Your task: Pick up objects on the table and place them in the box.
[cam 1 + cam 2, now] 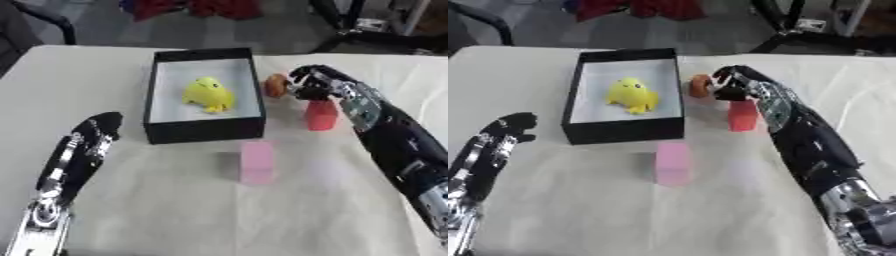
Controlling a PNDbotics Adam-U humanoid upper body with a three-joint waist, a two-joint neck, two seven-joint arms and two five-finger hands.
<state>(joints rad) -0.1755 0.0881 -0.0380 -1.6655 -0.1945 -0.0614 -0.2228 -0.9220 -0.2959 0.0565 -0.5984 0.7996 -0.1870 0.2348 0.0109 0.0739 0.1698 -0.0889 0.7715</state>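
A black box (203, 131) with a white floor stands at the table's middle back, and a yellow toy (208, 94) lies inside it. Just right of the box's right wall is a small orange object (276, 85); my right hand (317, 82) has its curled fingertips on it. Under that hand stands a red block (321, 115). In front of the box stands a pink block (257, 161), apart from both hands. My left hand (94, 131) rests at the lower left, fingers relaxed and holding nothing.
The table (175, 210) is covered in a white cloth. Beyond its far edge are a dark chair frame (52, 20), red cloth (197, 7) and black stands (367, 35) on the floor.
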